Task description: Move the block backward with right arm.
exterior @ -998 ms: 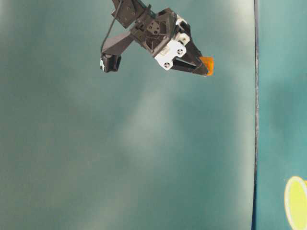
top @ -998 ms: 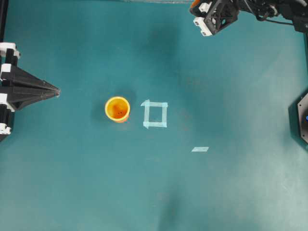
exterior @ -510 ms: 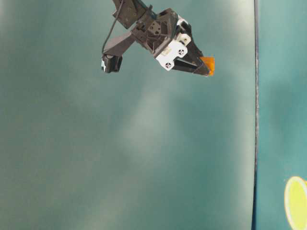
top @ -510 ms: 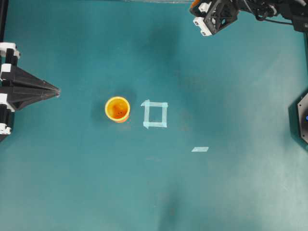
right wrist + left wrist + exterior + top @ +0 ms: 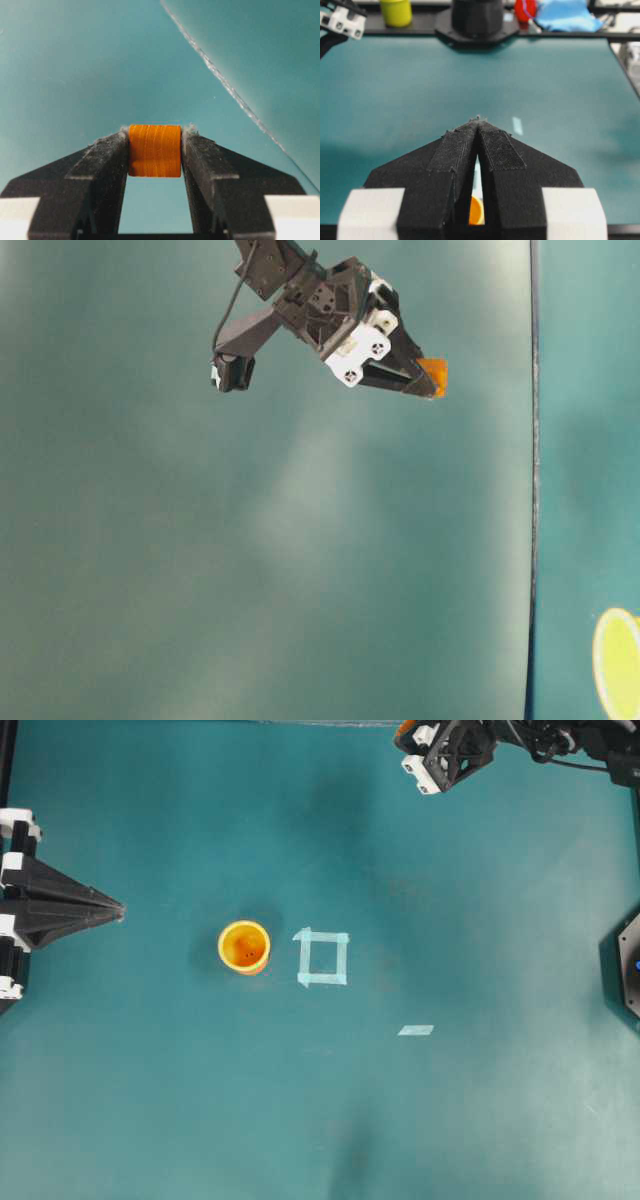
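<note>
Overhead view: we see the right gripper [image 5: 408, 742] up at the far top edge of the teal table [image 5: 480, 1120], w/ a sliver of orange at its tip, well apart from the cup [image 5: 244, 947] and the tape square [image 5: 323, 958] mid-table. The left gripper [image 5: 118, 909] sits at the left edge, tips together, holding nothing.

Table-level view: the right gripper [image 5: 428, 380] hangs above the table w/ the block [image 5: 432, 373] pinched at the very ends of its fingers; we judge it's airborne, not resting on anything. Cup rim peeks in bottom right.

Left wrist view: the fingers [image 5: 497, 150] are pressed together, empty, only a thin slit between them.

Right wrist view: the block [image 5: 155, 150] is clamped between both pads, right at the tips, faces square to them. A seam in the surface [image 5: 220, 80] runs diagonally just ahead.

Risks, as we judge them: grip is tip-only, so a jolt on the way down could let the block slip out early. Letting go from height would make it bounce or roll. And we're already near the far edge, so a set-down any further back may put it on the seam or off the work area.
</note>
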